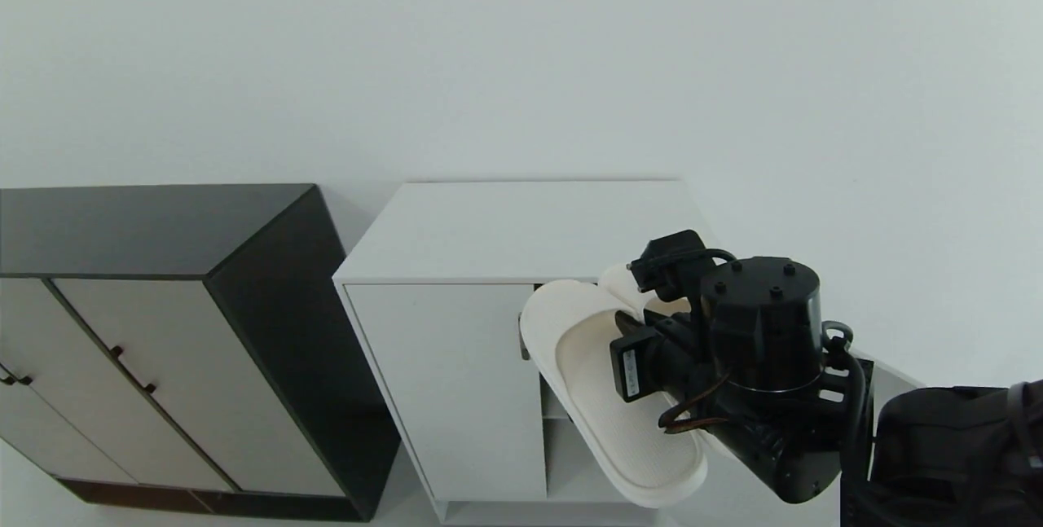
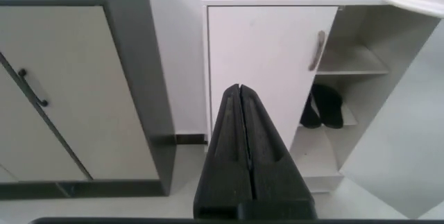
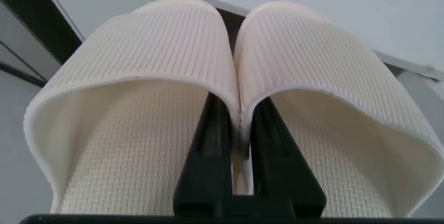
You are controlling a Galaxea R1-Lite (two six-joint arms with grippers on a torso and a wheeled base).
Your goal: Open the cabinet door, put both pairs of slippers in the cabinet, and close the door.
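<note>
My right claw [image 3: 238, 123] is nearly closed, its two black fingers pinching the inner side walls of a pair of cream slippers [image 3: 152, 64] so that the two are pressed together side by side. The ribbed straps arch over either side of the fingers, and the textured footbeds face my wrist. From the head view, the pair hangs tilted in the air, heels lower and nearer to me, toes higher and towards the white cabinet [image 1: 505, 226]. It is held just in front of the cabinet's right half, which stands open.

My left claw [image 2: 241, 92] has its fingers pressed flat together with nothing between them. It is held off to the left, facing the closed door [image 2: 260, 50] on the cabinet's left half. That door has a slim vertical handle [image 2: 317, 49] at its inner edge.

Inside the open half, a pair of black slippers [image 2: 326, 106] lies on a middle shelf, below a bare upper shelf [image 2: 347, 61].

A dark cabinet [image 1: 269, 299] with pale doors stands just to the left of the white one. Both back against a plain white wall [image 1: 521, 46].
</note>
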